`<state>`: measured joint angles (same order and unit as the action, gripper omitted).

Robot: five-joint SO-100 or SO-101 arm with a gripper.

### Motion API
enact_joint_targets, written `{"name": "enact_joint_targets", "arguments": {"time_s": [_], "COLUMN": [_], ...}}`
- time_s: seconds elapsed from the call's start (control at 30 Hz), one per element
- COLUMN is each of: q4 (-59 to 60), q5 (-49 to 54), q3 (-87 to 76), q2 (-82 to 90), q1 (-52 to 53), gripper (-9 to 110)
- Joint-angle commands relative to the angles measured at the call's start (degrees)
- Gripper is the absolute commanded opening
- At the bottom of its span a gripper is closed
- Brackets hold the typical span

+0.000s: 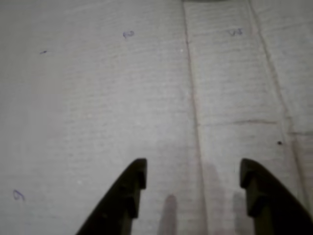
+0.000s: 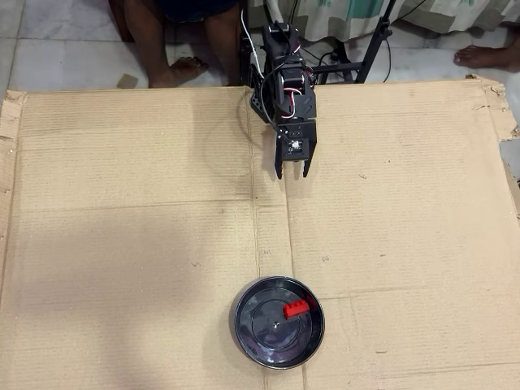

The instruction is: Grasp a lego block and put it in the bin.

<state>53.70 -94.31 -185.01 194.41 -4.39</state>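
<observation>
- Taking the bin [image 2: 277, 322] as the landmark in the overhead view: it is a round, glossy black dish resting on the cardboard tabletop [image 2: 130, 244], near the bottom edge and a little right of the vertical fold line.
- The tabletop runs well out to the left of the bin as bare corrugated cardboard, with a torn corner at the far upper left.
- The lego block [image 2: 297, 308] lies inside the bin, in its upper right part, close to the rim; it is small, bright red, and lies at a slight slant.
- The arm [image 2: 286, 81] stands well above the bin at the top edge of the cardboard, almost straight up from it, with wires showing on its black body.
- The tool [image 2: 292, 172] points down toward the bin but is well apart from it; its two dark fingers stand spread with nothing between them.
- In the wrist view the two dark fingertips [image 1: 134, 183] rise from the bottom edge with a clear gap, and only bare cardboard with a crease [image 1: 193, 98] lies between and beyond them.
- Right of the bin the cardboard continues to a ragged right edge; bare feet [image 2: 487, 55] show on the tiled floor beyond the top.
</observation>
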Motion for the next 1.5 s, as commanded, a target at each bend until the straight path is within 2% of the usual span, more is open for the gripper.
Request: {"name": "enact_joint_targets", "arguments": {"time_s": [0.0,0.07,0.3,0.77,1.03,1.2,1.47], "q4": [2.1,2.4,2.1,2.1,1.9,1.8,1.9], "q5": [5.0,9.1,34.5,77.7,88.6,92.9,93.9], "q3": [-0.7,-0.7,-0.7,-0.7,-0.7,-0.7,-0.7], "q2": [1.8,1.8,1.8,1.9,2.0,2.0,2.0], "q1": [0.1,0.1,0.2,0.6,0.2,0.4,0.4], "gripper": [22,22,22,22,20,-1,0]}}
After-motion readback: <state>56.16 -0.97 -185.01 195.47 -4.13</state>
